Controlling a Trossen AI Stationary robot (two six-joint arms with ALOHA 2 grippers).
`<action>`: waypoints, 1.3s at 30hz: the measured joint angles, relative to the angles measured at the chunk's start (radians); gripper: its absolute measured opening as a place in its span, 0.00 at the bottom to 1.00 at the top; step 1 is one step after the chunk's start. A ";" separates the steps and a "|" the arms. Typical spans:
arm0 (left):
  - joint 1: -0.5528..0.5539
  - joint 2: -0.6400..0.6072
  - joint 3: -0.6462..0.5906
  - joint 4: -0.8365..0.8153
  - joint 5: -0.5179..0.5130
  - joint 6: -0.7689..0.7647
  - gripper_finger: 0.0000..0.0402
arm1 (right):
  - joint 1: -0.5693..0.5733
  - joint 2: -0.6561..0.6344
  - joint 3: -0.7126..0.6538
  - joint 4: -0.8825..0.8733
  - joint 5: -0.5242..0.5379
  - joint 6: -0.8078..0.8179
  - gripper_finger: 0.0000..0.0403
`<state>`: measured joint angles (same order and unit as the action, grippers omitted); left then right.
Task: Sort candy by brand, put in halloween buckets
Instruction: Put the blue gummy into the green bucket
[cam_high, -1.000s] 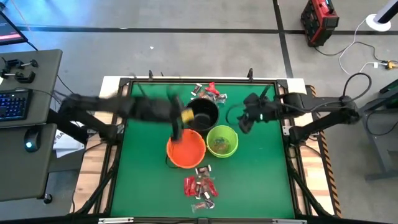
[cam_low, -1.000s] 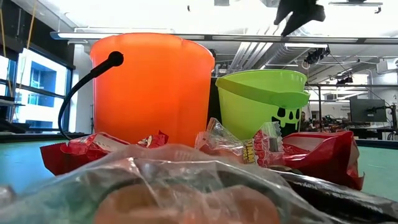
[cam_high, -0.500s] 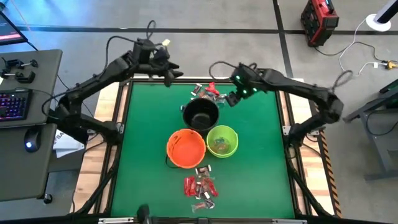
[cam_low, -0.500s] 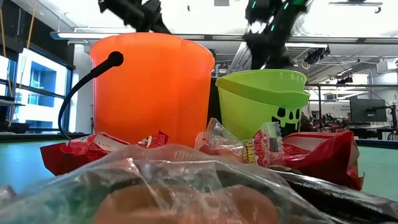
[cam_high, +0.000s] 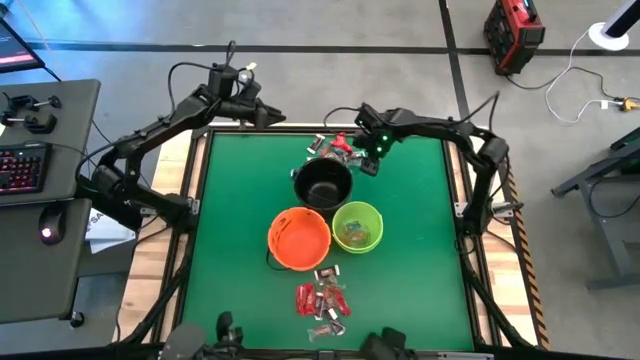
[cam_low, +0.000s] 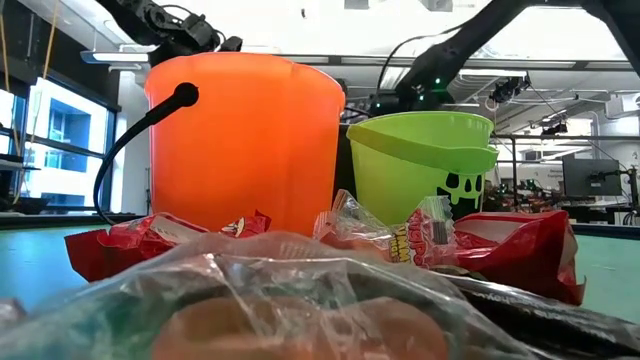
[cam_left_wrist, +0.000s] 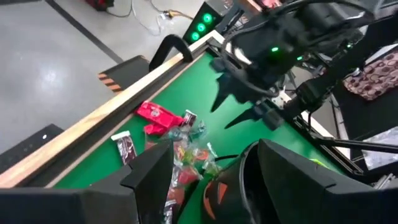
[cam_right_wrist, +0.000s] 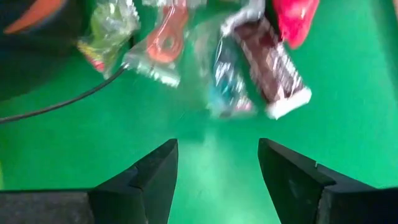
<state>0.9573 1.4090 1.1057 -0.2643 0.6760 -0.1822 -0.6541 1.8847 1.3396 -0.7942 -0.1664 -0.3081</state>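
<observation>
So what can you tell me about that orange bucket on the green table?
The orange bucket is a small round pail of glossy plastic, standing upright with its mouth open upward. A thin black handle hangs down one side. It sits near the middle of the table, close beside the lime green bucket and just in front of the black bucket. Red-wrapped candy lies near its base. Neither gripper touches it.

Three Halloween buckets stand on the green worktop (cam_high: 240, 230): one black bucket (cam_high: 322, 183), one orange bucket (cam_high: 299, 240), one lime green bucket (cam_high: 357, 226). The wrapped candy lies in two heaps, one behind the black bucket (cam_high: 334, 147) and one towards the near edge (cam_high: 322, 299), and some is in the lime green bucket; single pieces are too many and too overlapped to count. Two arms reach in.
</observation>
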 joint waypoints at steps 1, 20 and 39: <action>0.000 0.000 0.000 0.008 -0.001 -0.001 0.56 | -0.002 0.007 0.000 0.020 0.000 -0.033 0.53; -0.008 0.000 0.000 0.107 -0.015 -0.088 0.56 | 0.001 0.088 0.000 0.156 0.000 -0.276 0.36; -0.008 0.000 0.000 0.165 -0.013 -0.178 0.56 | 0.018 -0.251 0.000 -0.153 -0.158 -0.033 0.01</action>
<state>0.9489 1.4090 1.1061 -0.0991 0.6633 -0.3600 -0.6359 1.6337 1.3396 -0.9470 -0.3245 -0.3413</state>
